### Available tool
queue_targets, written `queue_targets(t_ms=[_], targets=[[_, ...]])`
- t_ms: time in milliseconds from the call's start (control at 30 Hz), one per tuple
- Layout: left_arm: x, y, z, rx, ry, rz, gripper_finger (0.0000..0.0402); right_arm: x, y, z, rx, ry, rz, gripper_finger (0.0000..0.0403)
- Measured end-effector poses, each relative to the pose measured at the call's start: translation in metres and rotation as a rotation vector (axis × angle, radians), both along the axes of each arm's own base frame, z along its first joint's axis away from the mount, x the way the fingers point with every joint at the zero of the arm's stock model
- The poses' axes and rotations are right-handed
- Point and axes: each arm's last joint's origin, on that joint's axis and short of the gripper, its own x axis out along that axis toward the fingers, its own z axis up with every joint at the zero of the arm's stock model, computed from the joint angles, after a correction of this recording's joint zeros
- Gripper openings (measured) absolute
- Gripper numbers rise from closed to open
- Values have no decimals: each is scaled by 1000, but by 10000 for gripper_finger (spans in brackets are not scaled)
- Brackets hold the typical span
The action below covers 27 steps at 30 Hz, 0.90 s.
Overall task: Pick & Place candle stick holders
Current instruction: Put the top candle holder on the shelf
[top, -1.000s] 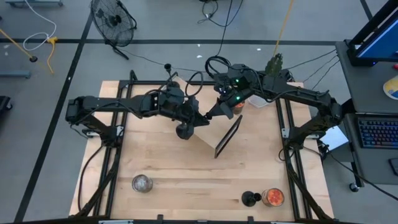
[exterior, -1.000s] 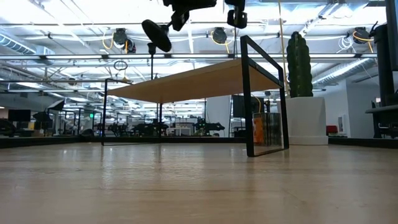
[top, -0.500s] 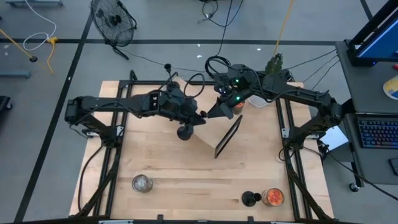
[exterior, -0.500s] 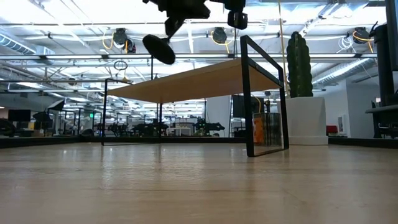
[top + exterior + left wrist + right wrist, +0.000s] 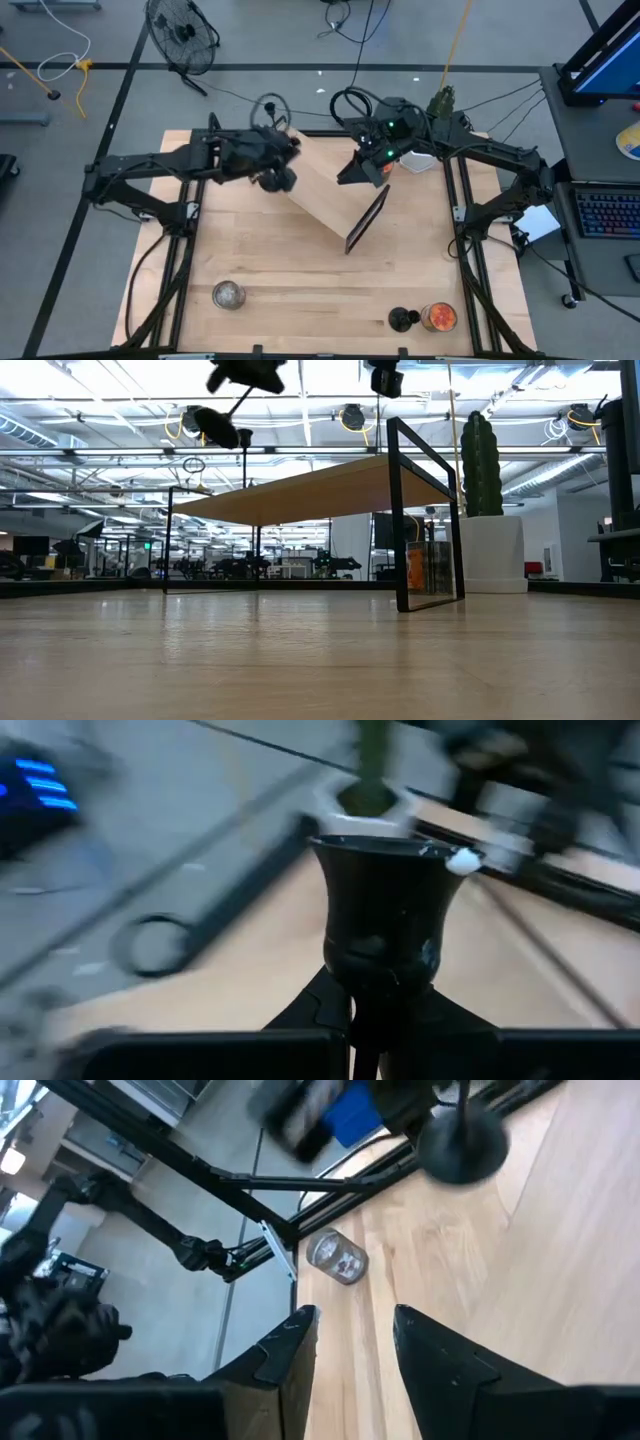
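Observation:
A black candle stick holder [image 5: 277,179] hangs high over the table's far left part, with my left gripper [image 5: 268,168] shut on it. Its cup [image 5: 385,905] fills the left wrist view and its round base [image 5: 216,426] shows in the low view. My right gripper [image 5: 352,172] hovers open and empty to the right of it, above the wooden shelf [image 5: 325,200]; its fingers [image 5: 290,1352] stand apart. A second holder [image 5: 402,319] stands on its base near the table's front edge. My left gripper pinches the holder's thin stem [image 5: 364,1020] between its two fingers, just under the cup. The fingers lie across the stem. The holder is lifted clear of the table and tilted, its base [image 5: 278,181] hanging lower and off to one side.
A low wooden shelf with a black frame [image 5: 400,510] stands mid-table. An orange jar [image 5: 439,317] sits beside the second holder, and a clear jar [image 5: 228,294] lies near the front left. A cactus in a white pot [image 5: 481,510] stands at the far right.
My left gripper has carried the holder away from my right gripper, toward the table's left and far edges and a little up, turning as it went. The holder's base has swung with it and now hangs farther left. My right gripper has stayed where it was.

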Motion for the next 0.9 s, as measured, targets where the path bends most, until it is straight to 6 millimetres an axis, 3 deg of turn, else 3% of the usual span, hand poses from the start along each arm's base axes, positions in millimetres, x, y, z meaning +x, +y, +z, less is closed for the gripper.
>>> queue_targets(t_ms=[200,333,700,900], targets=[[-27,2,19,113,-31,170,20,-2,1,2,-21,-13,8,128],[-41,1,17,137,-74,223,20,-2,0,1,-31,-13,11,128],[-73,0,-34,257,-385,261,20,-2,1,1,-49,-17,19,128],[-83,3,-70,245,-445,294,20,-2,1,-1,-43,-1,22,128]])
